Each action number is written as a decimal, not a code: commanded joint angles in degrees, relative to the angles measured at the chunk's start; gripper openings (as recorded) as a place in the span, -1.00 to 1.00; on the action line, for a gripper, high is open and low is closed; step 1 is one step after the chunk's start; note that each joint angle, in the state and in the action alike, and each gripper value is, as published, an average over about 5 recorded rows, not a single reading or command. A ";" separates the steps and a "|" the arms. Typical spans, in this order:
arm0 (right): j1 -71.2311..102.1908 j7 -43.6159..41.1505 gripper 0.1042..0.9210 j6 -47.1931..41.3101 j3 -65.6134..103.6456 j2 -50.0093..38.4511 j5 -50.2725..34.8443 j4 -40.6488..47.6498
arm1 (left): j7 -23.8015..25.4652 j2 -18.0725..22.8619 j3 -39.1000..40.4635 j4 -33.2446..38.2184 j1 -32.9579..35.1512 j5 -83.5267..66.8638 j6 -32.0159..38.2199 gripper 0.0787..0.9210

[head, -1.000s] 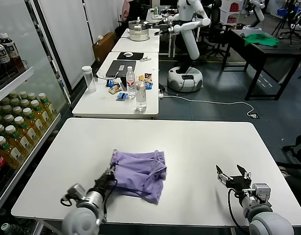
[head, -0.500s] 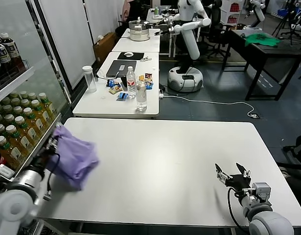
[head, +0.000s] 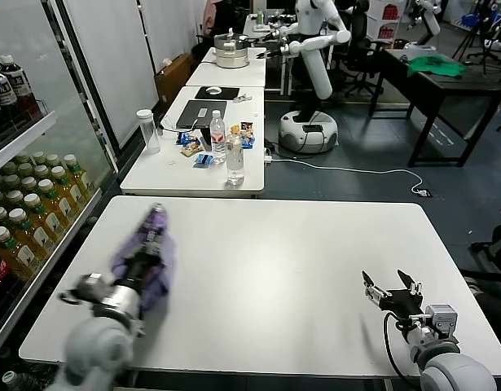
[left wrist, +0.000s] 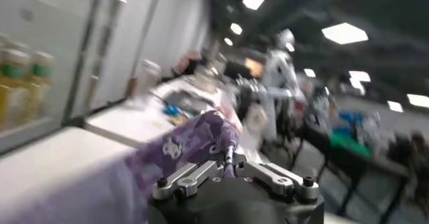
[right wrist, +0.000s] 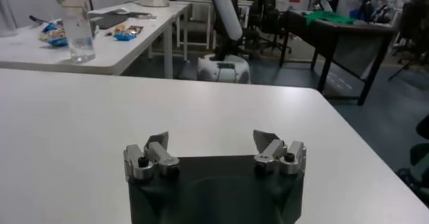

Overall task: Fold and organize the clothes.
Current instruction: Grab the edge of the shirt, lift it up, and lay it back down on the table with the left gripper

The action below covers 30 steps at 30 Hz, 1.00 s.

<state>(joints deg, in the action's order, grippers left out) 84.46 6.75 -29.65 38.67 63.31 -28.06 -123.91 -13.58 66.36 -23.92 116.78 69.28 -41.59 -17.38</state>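
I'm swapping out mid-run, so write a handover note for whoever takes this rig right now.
Left gripper: shut on the bunched lavender-purple thin-fabric T-shirt, over the left part of the white table; in the left wrist view the cloth hangs from its closed fingers.
Right gripper: open, holding nothing, low over the table's near right corner.
Done: shirt grasped.
Left: lay it down, tidy the folds, release.
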 commanded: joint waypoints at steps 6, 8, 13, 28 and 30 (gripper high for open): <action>-0.91 -0.16 0.76 0.06 0.51 -1.23 -1.47 0.32 | 2.73 8.77 24.92 -8.15 -7.73 25.14 -0.80 -0.89; -1.45 -0.25 0.76 0.05 0.18 -1.44 -1.51 0.47 | 3.50 9.00 24.90 -7.77 -8.00 24.15 -0.06 -0.88; -3.20 -0.33 0.76 0.07 -1.42 -1.81 -1.46 0.78 | 5.13 8.71 23.99 -4.10 -5.84 20.57 3.62 -0.68; -18.06 3.83 0.76 -0.04 -27.43 5.14 5.66 7.22 | -2.01 4.85 1.56 6.33 10.30 21.81 8.81 0.35; -20.59 4.92 0.76 0.16 -31.39 7.59 7.41 10.07 | -2.87 4.16 -2.24 5.80 11.87 21.39 9.44 0.49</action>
<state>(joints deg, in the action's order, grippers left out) 74.86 8.63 -29.70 27.01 64.25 -26.50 -120.57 -11.87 72.73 -9.75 119.02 71.62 -21.04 -11.62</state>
